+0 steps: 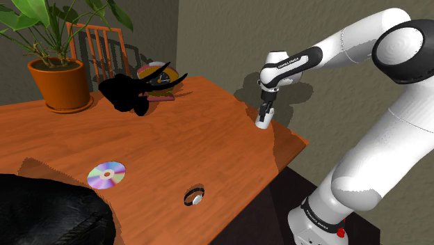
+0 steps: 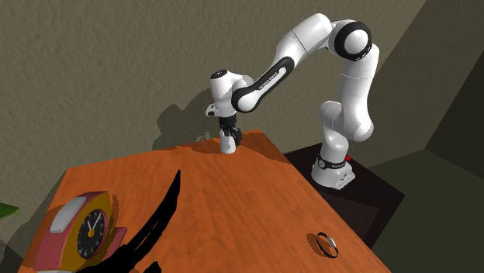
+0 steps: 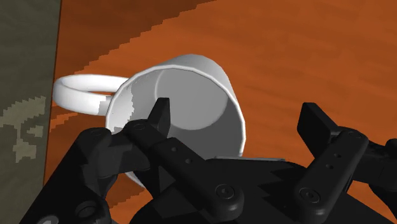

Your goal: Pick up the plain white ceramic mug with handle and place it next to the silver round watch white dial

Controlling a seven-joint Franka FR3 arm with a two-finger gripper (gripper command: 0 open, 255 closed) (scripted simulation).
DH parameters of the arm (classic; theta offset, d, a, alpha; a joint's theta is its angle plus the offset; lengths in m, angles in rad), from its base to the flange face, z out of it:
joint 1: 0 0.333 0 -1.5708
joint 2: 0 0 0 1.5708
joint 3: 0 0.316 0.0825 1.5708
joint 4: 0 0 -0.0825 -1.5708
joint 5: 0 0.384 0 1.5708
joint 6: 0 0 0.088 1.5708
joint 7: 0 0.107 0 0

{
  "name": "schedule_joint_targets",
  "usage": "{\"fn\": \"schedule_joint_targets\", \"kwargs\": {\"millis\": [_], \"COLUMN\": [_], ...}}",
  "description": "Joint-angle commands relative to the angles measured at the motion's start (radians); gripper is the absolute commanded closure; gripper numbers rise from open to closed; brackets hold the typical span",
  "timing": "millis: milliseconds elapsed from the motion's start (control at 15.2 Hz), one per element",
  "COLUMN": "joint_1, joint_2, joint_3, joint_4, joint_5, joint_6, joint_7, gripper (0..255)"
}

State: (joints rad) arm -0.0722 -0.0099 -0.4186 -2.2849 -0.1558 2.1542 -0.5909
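The white arm (image 1: 387,132) rises from its base, folds at the top joint and reaches out sloping downward. Its wrist (image 1: 278,69) turns down, so the black pincer (image 1: 264,111) points straight down. The 2 fingers (image 3: 160,119) stand well apart.

The orange-brown wooden tabletop (image 1: 209,132) shows streaked grain under a smooth, faintly sheened finish. The plain white handled mug (image 3: 197,70) looks smooth and softly matt, inside and out. The all-black gripper (image 3: 238,114) is dull and matt with small round screw heads, the round disc (image 1: 106,174) is mirror-glossy with rainbow colours, and the small round watch (image 1: 195,198) has a pale silvery face in a dark band.
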Motion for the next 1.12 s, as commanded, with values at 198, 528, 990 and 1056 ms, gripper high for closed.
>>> {"fn": "schedule_joint_targets", "kwargs": {"millis": [198, 528, 990, 1056], "joint_1": [0.000, 0.000, 0.002, 0.002], "joint_2": [0.000, 0.000, -0.033, -0.040], "joint_3": [0.000, 0.000, 0.002, 0.003], "joint_4": [0.000, 0.000, 0.024, 0.030], "joint_5": [0.000, 0.000, -0.009, -0.011], "joint_6": [0.000, 0.000, -0.055, -0.068], "joint_7": [0.000, 0.000, 0.003, 0.004], "gripper": [255, 255, 255, 255]}}
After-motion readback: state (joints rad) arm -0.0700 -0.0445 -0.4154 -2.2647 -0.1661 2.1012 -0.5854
